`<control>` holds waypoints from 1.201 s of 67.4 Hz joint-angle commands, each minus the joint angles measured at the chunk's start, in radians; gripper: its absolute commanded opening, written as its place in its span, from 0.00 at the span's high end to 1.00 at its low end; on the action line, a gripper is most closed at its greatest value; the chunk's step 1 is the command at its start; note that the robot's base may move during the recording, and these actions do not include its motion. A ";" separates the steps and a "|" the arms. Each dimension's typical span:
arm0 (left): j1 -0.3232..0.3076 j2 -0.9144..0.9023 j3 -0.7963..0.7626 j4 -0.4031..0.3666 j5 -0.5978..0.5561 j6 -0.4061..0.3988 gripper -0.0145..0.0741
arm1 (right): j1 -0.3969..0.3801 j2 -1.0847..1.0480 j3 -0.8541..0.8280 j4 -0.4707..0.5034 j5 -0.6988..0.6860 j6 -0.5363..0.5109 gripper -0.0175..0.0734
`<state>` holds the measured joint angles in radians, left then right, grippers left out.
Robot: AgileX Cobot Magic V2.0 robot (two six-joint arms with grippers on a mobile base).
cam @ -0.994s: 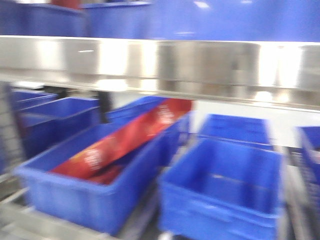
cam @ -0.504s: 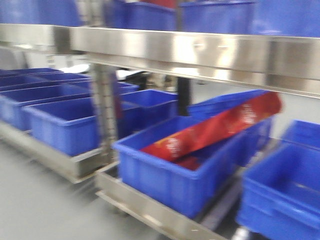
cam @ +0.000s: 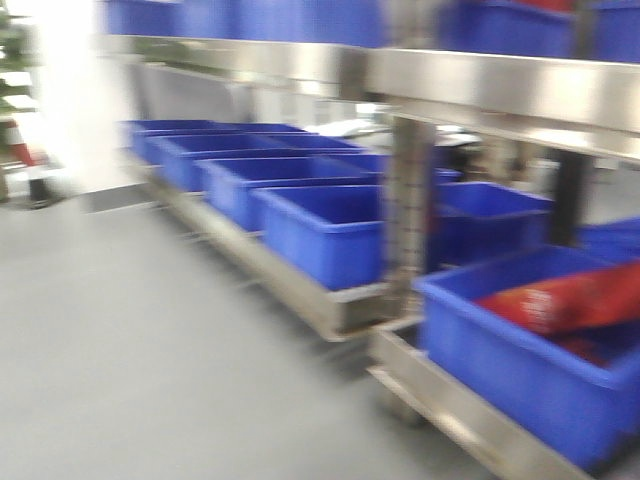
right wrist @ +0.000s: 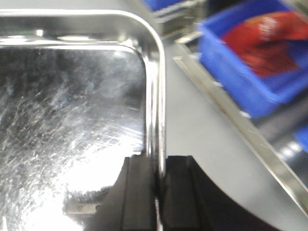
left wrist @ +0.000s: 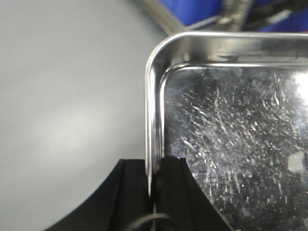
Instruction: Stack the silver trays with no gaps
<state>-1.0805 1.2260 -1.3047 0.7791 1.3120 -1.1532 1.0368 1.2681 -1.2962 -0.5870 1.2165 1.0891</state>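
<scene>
Blue bins (cam: 320,235) line a steel shelf (cam: 300,292) above grey floor (cam: 130,340); one holds a red packet (cam: 565,300).

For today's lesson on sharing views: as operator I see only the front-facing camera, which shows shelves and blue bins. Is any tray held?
Observer: Yes, the left end effector is shut on a tray rim.
Operator: And the right one?
Observer: The right end effector is clamped on a tray rim too.
Operator: Anything in it?
Observer: Only a scratched base shows.
</scene>
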 commanded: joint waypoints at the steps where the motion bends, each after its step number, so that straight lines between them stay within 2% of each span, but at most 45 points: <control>1: -0.021 0.001 -0.005 -0.028 -0.091 0.002 0.85 | 0.011 -0.004 -0.008 0.017 -0.152 -0.006 0.83; 81: -0.021 0.001 -0.005 -0.028 -0.091 0.002 0.85 | 0.011 -0.004 -0.008 0.017 -0.152 -0.006 0.83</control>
<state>-1.0805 1.2255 -1.3047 0.7791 1.3120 -1.1532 1.0368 1.2681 -1.2962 -0.5870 1.2165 1.0891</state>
